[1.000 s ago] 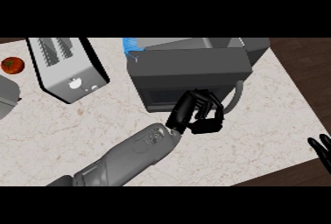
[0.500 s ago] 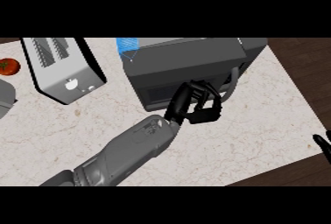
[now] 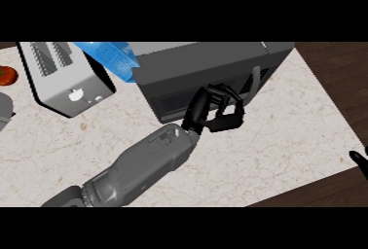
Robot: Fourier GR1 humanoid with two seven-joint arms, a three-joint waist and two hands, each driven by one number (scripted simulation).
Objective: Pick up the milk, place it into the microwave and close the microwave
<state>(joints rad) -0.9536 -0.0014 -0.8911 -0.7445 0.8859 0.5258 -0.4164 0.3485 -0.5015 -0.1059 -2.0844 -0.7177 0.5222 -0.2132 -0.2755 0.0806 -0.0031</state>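
Table (image 3: 287, 141): pale marbled top, dark wood floor beyond its right edge.
Left hand (image 3: 215, 111), forearm slanting up from lower left, fingers curled against the closed microwave (image 3: 208, 68) door, holding nothing. Milk (image 3: 109, 57), blue carton, between toaster (image 3: 63, 78) and microwave. Right hand (image 3: 359, 163): fingertips only at right edge, state cannot be told.

Pale marbled counter (image 3: 287, 141) bearing a grey microwave (image 3: 201, 68), silver toaster (image 3: 64, 78) and blue carton (image 3: 111, 58).
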